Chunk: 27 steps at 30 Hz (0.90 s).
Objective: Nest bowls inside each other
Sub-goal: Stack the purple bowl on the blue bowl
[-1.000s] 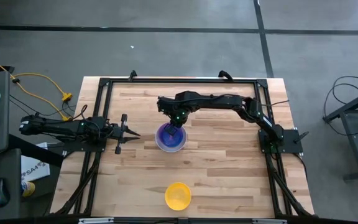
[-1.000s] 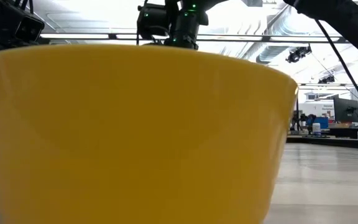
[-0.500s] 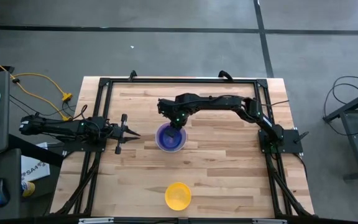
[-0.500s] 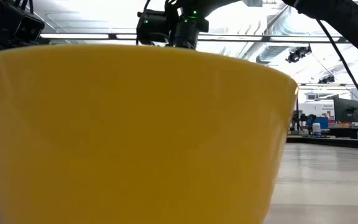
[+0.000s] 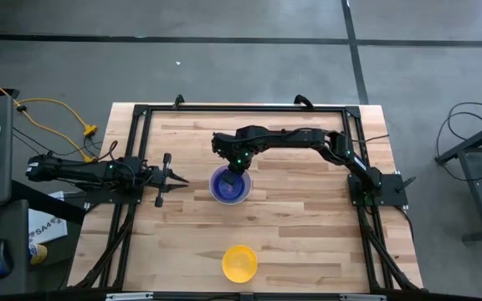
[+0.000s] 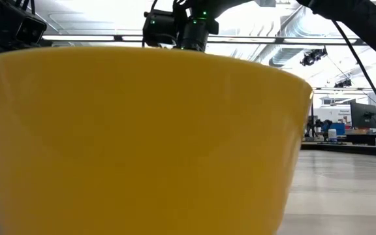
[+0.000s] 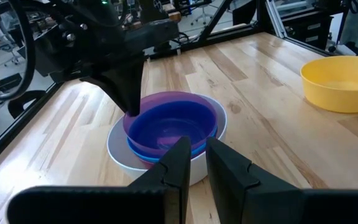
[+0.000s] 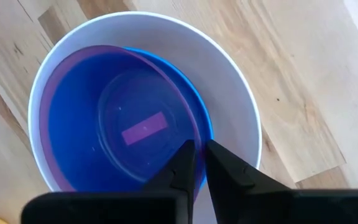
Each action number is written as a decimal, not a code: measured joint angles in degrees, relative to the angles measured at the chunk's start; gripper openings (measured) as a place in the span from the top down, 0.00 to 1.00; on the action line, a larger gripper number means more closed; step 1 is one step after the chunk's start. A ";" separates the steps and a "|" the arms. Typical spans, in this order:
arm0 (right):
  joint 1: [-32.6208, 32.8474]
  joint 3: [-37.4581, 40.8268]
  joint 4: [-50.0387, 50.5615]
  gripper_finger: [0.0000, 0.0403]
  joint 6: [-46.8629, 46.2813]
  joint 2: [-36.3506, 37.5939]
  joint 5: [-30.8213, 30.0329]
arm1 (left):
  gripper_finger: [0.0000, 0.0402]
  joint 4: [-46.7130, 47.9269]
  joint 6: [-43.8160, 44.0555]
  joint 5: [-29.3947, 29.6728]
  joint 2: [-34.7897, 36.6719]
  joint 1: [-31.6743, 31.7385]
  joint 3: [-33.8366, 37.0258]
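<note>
Your right gripper (image 5: 233,172) hangs over the far rim of the nested bowls at mid-tabletop (image 5: 308,226), its fingers (image 8: 182,165) drawn nearly together with only a thin slit between them, straddling the purple bowl's (image 7: 194,99) edge; you cannot tell whether they grip it. That purple bowl sits tilted inside the white bowl (image 7: 120,152), with the blue bowl (image 7: 173,127) showing in it. Your left gripper (image 5: 171,179) waits well above the tabletop's left side, pointing at the stack, its fingers (image 7: 178,168) close together with a narrow gap and nothing between them. Your yellow bowl (image 5: 240,262) stands alone near the front edge, well apart from the stack, filling the low view.
</note>
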State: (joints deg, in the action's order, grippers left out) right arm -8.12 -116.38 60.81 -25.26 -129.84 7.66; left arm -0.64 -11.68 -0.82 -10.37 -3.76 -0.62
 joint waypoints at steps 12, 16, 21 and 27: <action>0.71 0.00 -0.60 0.77 0.00 0.00 -0.01 | 0.87 -0.01 0.00 0.00 0.00 0.00 0.00; 1.03 0.00 -1.03 0.74 0.04 -0.02 -0.22 | 0.87 -0.01 0.00 0.01 0.00 0.00 0.00; 1.11 -0.02 -1.56 0.72 0.07 -0.43 -1.09 | 0.87 -0.02 0.00 0.00 0.00 0.01 0.00; 1.16 -0.02 -2.65 0.72 1.32 -1.55 -1.42 | 0.87 -0.01 -0.02 0.00 0.02 0.01 0.00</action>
State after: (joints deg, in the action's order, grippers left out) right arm -6.96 -116.40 58.15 -23.94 -131.40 6.24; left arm -0.65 -11.70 -0.82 -10.35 -3.75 -0.62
